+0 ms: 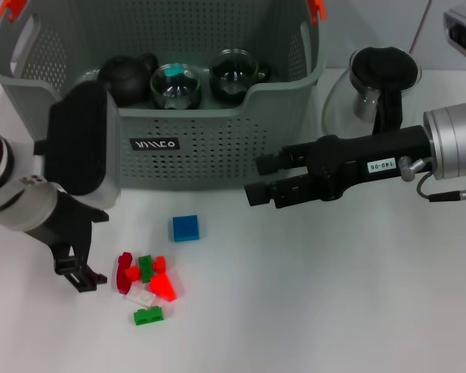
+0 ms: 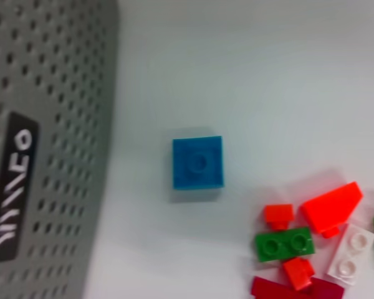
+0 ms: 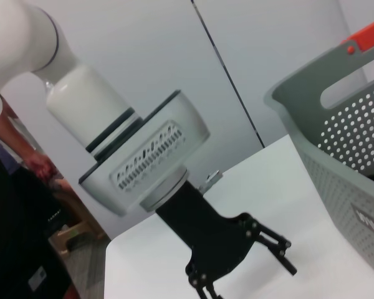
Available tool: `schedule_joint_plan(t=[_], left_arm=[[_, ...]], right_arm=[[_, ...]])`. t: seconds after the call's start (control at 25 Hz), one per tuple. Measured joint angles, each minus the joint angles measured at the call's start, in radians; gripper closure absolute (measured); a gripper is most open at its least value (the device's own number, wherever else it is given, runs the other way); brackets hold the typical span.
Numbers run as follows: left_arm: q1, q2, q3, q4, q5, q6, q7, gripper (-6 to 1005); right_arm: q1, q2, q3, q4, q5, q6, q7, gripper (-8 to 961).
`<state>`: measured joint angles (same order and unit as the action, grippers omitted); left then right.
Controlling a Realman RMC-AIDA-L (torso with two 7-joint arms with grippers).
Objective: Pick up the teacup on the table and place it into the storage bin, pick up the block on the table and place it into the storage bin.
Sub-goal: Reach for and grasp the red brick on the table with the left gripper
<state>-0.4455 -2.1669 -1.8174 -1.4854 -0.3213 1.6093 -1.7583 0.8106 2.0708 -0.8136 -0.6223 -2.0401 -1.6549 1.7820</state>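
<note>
A blue block lies on the white table just in front of the storage bin. Inside the bin, a glass teacup sits beside another dark glass cup and a black round pot. My left gripper hangs open and empty at the lower left, to the left of the block. Pointing left, my right gripper hovers open and empty by the bin's front right corner.
A pile of small red, green and white bricks lies near the left gripper. A glass pitcher with a black lid stands to the right of the bin. The bin's rim shows in the right wrist view.
</note>
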Motion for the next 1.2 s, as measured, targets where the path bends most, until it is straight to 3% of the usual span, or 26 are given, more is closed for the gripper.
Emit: schedule_joint_plan(t=[0.76, 1.2], left_arm=[[-0.006, -0.003, 0.123, 0.035, 0.009, -0.001, -0.018, 50], [-0.045, -0.002, 0.126, 0.101, 0.01, -0.016, -0.014, 51]], right_arm=[[-0.006, 0.0, 0.011, 0.0, 0.0, -0.004, 0.0, 129], [-0.018, -0.002, 0.011, -0.001, 0.0, -0.008, 0.001, 129]])
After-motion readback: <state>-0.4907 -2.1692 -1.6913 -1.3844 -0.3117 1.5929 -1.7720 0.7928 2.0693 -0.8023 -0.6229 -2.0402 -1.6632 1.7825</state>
